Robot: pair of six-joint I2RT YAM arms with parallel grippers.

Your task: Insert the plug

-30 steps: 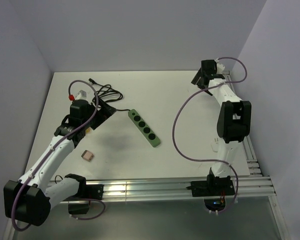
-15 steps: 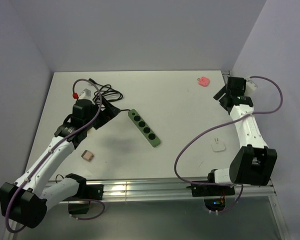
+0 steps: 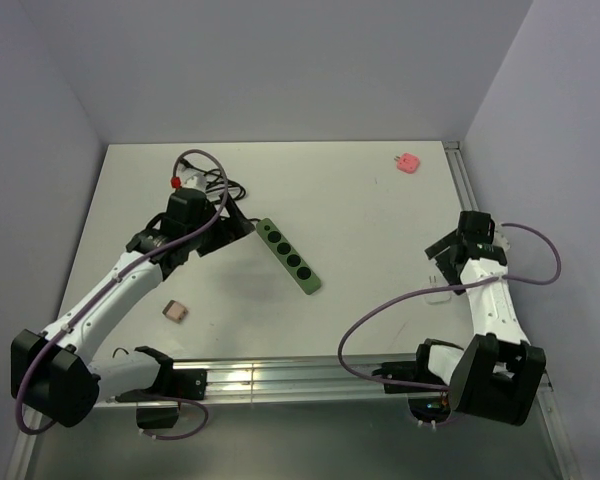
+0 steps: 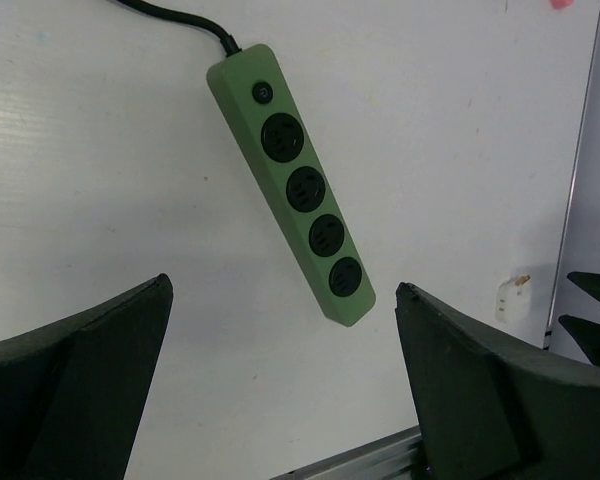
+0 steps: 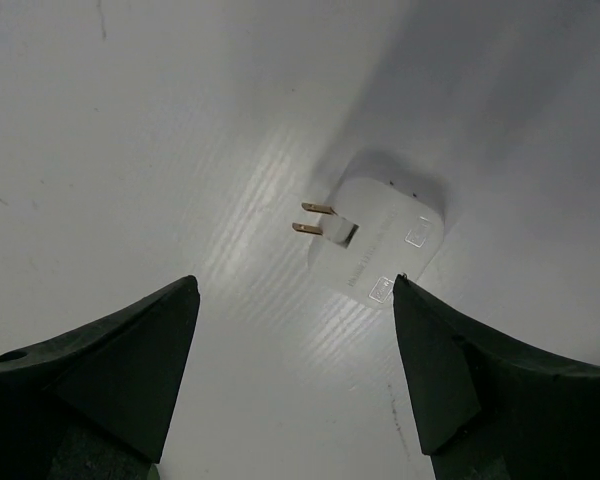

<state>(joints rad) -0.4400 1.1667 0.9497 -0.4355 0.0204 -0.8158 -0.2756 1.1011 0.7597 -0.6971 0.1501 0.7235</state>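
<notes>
Right jaws spread over plug [image 5: 378, 243]; prongs [image 5: 315, 218] wrist-view only.

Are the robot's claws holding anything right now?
No, nothing is held. The right claw is open over the white square plastic plug, and the left claw is open over the long green plastic power strip.

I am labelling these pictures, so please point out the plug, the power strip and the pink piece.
plug [image 5: 385, 250], right wrist view, on its white body.
power strip [image 4: 305, 188], left wrist view, on its second socket from the switch.
pink piece [image 3: 407, 161], top view, on its middle.
</notes>
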